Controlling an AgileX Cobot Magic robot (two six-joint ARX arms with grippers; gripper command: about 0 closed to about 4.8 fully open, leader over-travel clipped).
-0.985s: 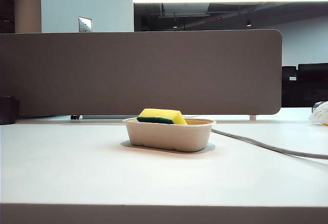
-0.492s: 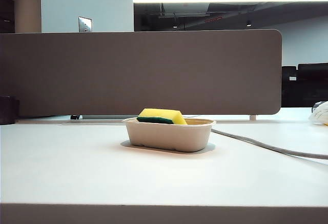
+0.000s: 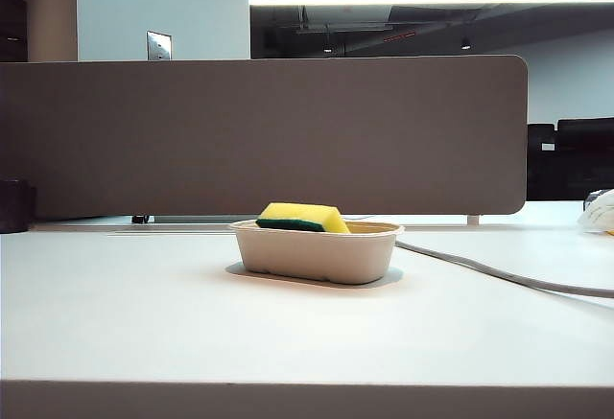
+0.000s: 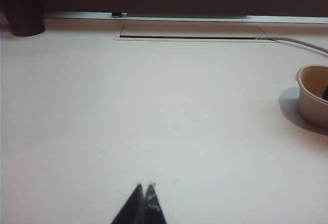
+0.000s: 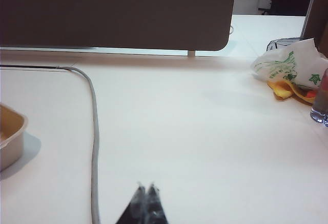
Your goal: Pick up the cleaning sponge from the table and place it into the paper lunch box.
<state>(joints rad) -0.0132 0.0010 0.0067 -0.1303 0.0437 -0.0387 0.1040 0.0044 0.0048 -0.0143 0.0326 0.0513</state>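
Nearest, the left tool (image 4: 145, 187) hangs over bare white counter (image 3: 144, 323), tips pressed together and holding nothing; the right tool (image 5: 146, 187) is likewise pinched shut and empty, beside a grey cable (image 5: 95, 142). At mid-counter sits the paper lunch box (image 3: 317, 251), the cleaning sponge (image 3: 302, 217) lying tilted inside it (yellow foam poking above the rim). At three o'clock lies a crumpled bag (image 5: 287, 65). Farthest, at twelve o'clock, stands the grey-brown divider panel (image 3: 269, 136).
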